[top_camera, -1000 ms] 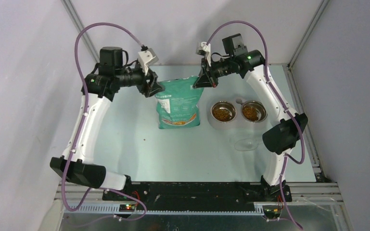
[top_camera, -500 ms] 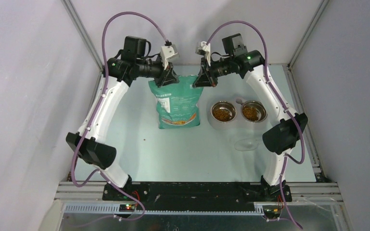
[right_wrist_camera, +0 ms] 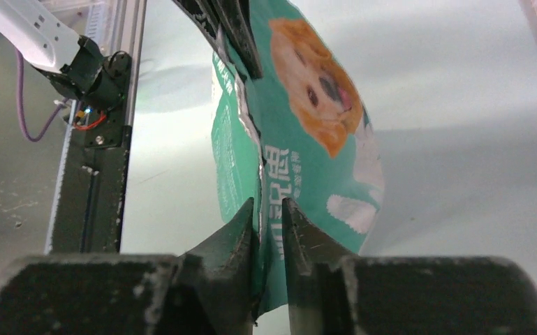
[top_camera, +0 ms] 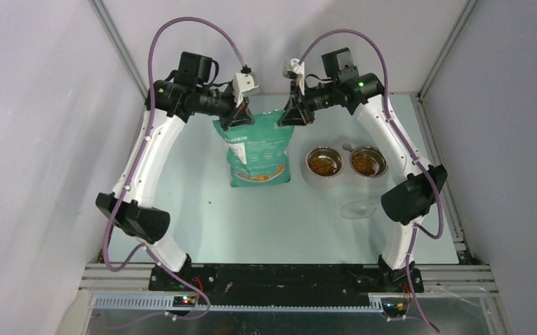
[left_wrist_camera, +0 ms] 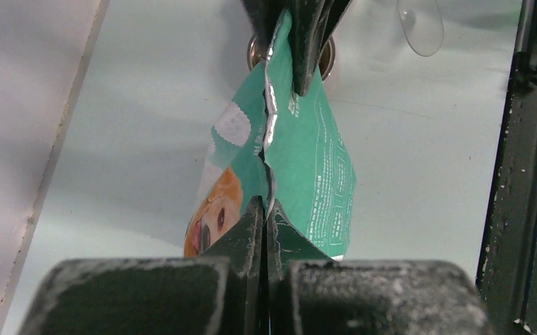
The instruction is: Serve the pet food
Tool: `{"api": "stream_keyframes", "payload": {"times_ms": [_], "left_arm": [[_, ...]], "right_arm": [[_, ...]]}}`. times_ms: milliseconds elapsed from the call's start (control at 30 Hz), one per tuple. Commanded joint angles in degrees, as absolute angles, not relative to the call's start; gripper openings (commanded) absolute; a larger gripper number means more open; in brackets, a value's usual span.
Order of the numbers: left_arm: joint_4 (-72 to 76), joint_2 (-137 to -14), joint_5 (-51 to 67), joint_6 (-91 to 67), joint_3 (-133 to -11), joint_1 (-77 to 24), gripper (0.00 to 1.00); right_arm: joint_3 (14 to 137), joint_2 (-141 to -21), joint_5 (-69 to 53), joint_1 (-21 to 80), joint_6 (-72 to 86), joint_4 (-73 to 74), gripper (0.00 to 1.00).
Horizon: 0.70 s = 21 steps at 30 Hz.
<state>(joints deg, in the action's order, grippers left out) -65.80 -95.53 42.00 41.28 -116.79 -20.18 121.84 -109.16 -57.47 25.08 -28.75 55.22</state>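
Left pincer point(top_camera: 240, 120) newly on bag point(top_camera: 258, 155) top, seemingly tight — right pincer point(top_camera: 290, 118) opposite.

Both the left arm point(top_camera: 143, 157) and the right arm point(top_camera: 391, 136) are built of white, gently curved links joined by black cylindrical joint housings point(top_camera: 412, 195). A purple cable point(top_camera: 188, 22) is routed along each arm, and a white camera mount point(top_camera: 246, 82) is fitted at each wrist. A green indicator light point(top_camera: 360, 83) is shown on each upper joint. The left gripper point(left_wrist_camera: 263, 209) and the right gripper point(right_wrist_camera: 269, 209) are black and wedge-shaped, and are marked by pale, dusty scuffs.
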Motion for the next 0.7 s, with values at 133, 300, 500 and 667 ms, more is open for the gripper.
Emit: {"api": "stream_keyframes", "payload": {"times_ms": [133, 300, 500, 667], "left_arm": [[-60.9, -93.7, 42.1, 37.2, -116.7, -20.1, 0.00], [-60.8, -93.5, 42.2, 36.4, -116.9, -20.1, 0.00], [-61.8, -91.4, 40.4, 38.7, -114.8, -20.0, 0.02], [-61.3, -89.9, 39.7, 39.2, -113.1, -20.0, 0.05]], "right_arm": [[119.2, -103.6, -59.3, 28.7, -24.0, 38.7, 0.51], [117.6, -104.6, -56.5, 32.3, -23.1, 35.2, 0.50], [116.0, -103.9, -47.8, 34.9, -23.3, 33.0, 0.45], [114.7, -103.3, -46.2, 34.8, -26.3, 34.6, 0.47]]}}
